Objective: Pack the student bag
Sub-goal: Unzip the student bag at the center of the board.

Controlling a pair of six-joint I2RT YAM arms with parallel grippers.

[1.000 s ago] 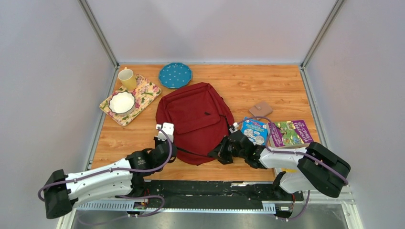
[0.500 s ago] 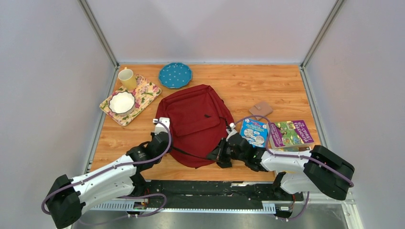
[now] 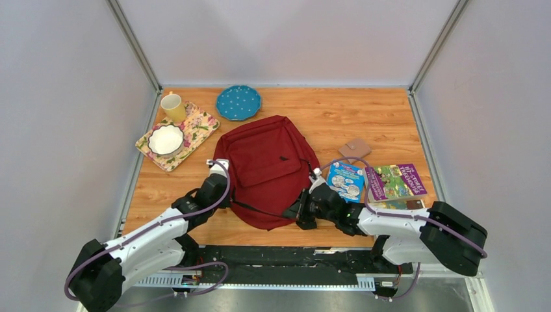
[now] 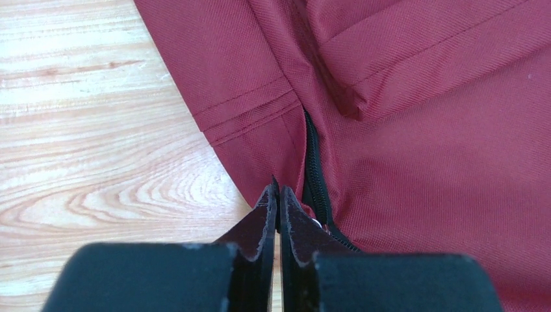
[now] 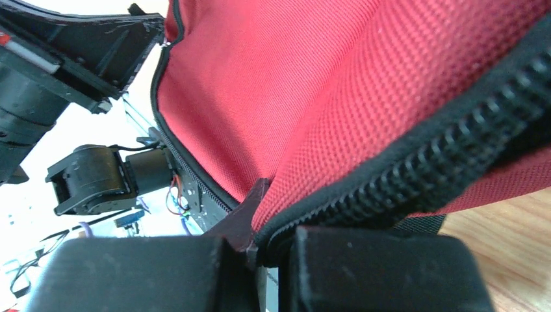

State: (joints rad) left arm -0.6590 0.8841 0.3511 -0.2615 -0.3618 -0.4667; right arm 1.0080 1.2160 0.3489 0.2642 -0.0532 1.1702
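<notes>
Left gripper (image 4: pixel 277 198): closed, black fingers pressed flat together, tips at the lower left edge of the student bag (image 4: pixel 416 130), just beside its black zipper (image 4: pixel 316 175); pinched fabric, if any, not discernible. Right gripper (image 5: pixel 260 250): clamped on the bag's zippered edge, red fabric and black zipper teeth running down into the gap between the fingers, fabric raised above the wood; seen from above at the bag's lower right corner. Wooden table (image 3: pixel 364 117): light grain, filling the middle of the overhead frame, grey walls on three sides. Student bag (image 3: pixel 266 162): dark red, lying flat at centre of the overhead frame, front pocket facing up, rounded top toward the lower edge, black zipper edge stretched across its lower part between the two arms. Floral tray (image 3: pixel 203 122): upper left, set at an angle, bearing bowl and mug. Purple book (image 3: pixel 395 181): right of centre, flat, cover up. Blue book (image 3: pixel 345 179): against the purple book's left side, just right of the bag. Teal dotted plate (image 3: pixel 238 102): upper centre-left, just above the bag, beside the tray. White bowl (image 3: pixel 165 139): on the tray's lower half. Yellow mug (image 3: pixel 173 107): upright at the tray's upper corner. Brown square pouch (image 3: pixel 355 149): flat, above the blue book, apart from the bag.
</notes>
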